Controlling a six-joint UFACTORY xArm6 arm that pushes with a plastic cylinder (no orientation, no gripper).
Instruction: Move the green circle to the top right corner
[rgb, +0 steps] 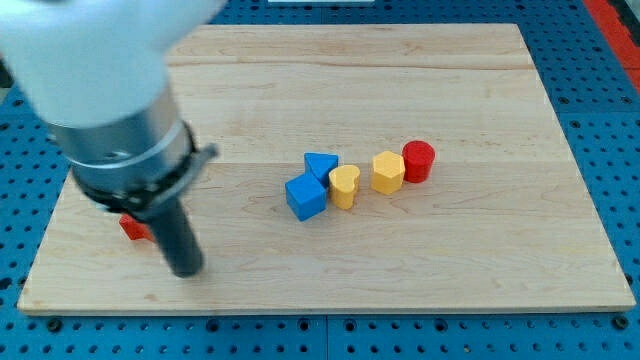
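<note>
No green circle shows in the camera view; the arm's large body covers the board's upper left and may hide it. My tip (186, 270) rests on the wooden board (480, 260) near the view's lower left. A small red block (131, 228), partly hidden behind the rod, lies just left of my tip. The other blocks are well to the tip's right.
A cluster sits mid-board: a blue cube (306, 197), a blue triangle (321, 165) just above it, a yellow heart (345, 186), a yellow hexagon (388, 172) and a red cylinder (418, 161). A blue pegboard surface (620, 120) surrounds the board.
</note>
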